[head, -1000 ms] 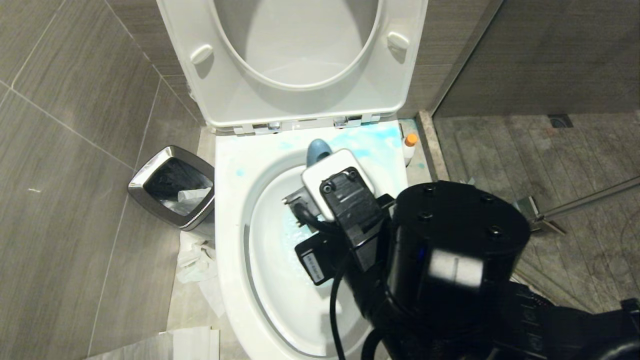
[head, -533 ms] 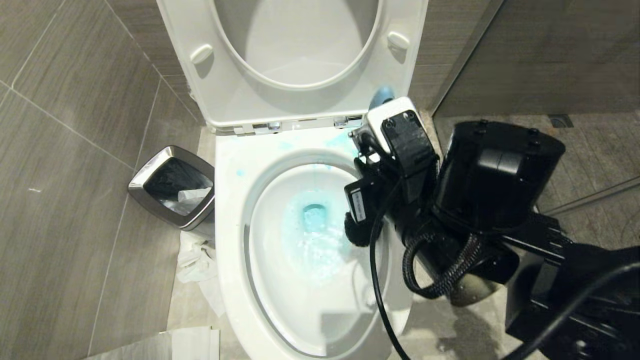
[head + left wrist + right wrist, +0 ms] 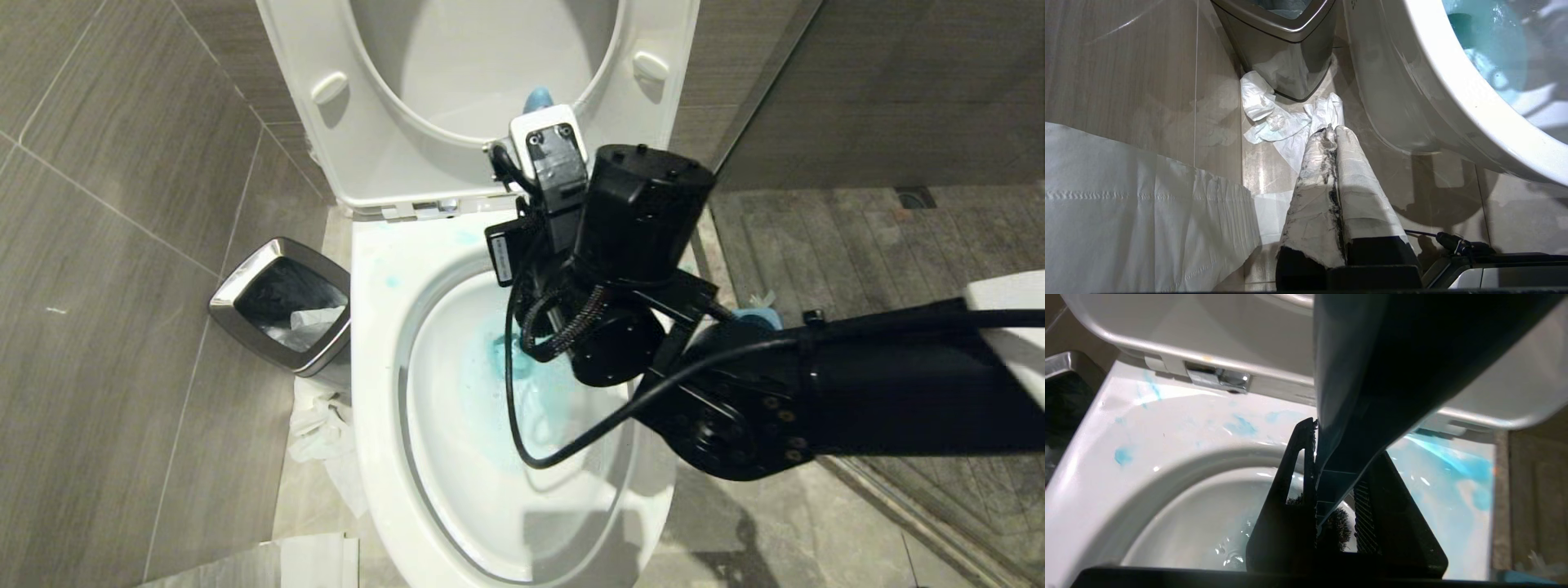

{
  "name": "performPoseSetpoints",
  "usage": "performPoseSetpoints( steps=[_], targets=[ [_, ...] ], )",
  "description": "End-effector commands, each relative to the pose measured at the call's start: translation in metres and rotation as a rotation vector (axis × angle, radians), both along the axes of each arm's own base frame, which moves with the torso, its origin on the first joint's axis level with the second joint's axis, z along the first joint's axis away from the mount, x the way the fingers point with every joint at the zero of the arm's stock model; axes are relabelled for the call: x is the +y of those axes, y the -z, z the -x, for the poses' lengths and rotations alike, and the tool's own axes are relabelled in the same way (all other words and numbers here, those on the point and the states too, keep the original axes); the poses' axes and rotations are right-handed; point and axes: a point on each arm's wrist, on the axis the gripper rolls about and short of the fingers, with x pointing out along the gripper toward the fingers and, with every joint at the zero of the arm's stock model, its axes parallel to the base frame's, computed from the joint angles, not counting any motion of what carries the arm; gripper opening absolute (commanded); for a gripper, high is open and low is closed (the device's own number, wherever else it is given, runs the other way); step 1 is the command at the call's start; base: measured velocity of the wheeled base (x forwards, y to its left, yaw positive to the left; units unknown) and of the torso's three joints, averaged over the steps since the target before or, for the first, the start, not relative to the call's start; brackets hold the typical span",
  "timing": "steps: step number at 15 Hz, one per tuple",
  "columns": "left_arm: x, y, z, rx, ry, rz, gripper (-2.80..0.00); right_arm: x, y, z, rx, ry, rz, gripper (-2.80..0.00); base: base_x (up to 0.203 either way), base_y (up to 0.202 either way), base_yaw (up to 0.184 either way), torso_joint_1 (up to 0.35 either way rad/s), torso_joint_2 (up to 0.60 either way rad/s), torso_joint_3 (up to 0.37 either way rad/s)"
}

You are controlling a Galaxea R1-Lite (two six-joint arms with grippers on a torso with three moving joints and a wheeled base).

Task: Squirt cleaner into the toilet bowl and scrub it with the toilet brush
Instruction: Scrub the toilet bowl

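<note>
The white toilet bowl (image 3: 375, 392) stands open with its seat and lid (image 3: 392, 163) raised, and turquoise water (image 3: 482, 384) lies in it. Blue smears mark the rear rim (image 3: 1167, 428). My right arm reaches over the back of the bowl. My right gripper (image 3: 1343, 441) is shut on the toilet brush (image 3: 1372, 375), and the dark bristle head (image 3: 1337, 528) hangs below the fingers, above the water. The handle's blue tip (image 3: 537, 100) sticks up in front of the seat. My left gripper (image 3: 1333, 128) is shut and empty, low beside the bowl's outer wall (image 3: 1412, 102). The cleaner is hidden behind my right arm.
A steel-rimmed bin (image 3: 282, 302) stands left of the toilet, with crumpled tissue (image 3: 322, 425) on the floor beside it. A white paper sheet (image 3: 1126, 204) lies near my left gripper. A blue holder (image 3: 755, 310) peeks out behind my right arm. A shower floor lies to the right.
My right arm swung the brush from over the bowl's middle out to the right rim, then back and farther in. The handle tip now stands before the raised seat.
</note>
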Motion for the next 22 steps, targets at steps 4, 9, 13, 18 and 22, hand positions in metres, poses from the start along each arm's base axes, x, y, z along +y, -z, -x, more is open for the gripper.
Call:
performPoseSetpoints(
  steps=[4, 9, 13, 18, 22],
  targets=[
    [0.0, 0.0, 0.0, 0.002, 0.001, 0.0, -2.8, 0.059, 0.039, -0.012, -0.006, -0.061, 0.025, -2.8, 0.0, 0.0, 0.0, 0.0, 0.0, 0.0],
    [0.0, 0.0, 0.0, 0.002, -0.001, 0.0, -2.8, 0.085, 0.059, 0.044, 0.05, -0.179, 0.075, -2.8, 0.0, 0.0, 0.0, 0.0, 0.0, 0.0],
    [0.0, 0.0, 0.0, 0.002, 0.0, 0.0, -2.8, 0.032, 0.061, 0.08, 0.138, -0.198, 0.155, -2.8, 0.0, 0.0, 0.0, 0.0, 0.0, 0.0],
    [0.0, 0.0, 0.0, 0.002, 0.0, 0.0, -2.8, -0.063, 0.044, 0.079, 0.168, -0.089, 0.162, -2.8, 0.0, 0.0, 0.0, 0.0, 0.0, 0.0],
    [0.0, 0.0, 0.0, 0.002, 0.001, 0.0, -2.8, -0.075, 0.023, 0.038, 0.116, -0.01, 0.107, -2.8, 0.0, 0.0, 0.0, 0.0, 0.0, 0.0]
  ],
)
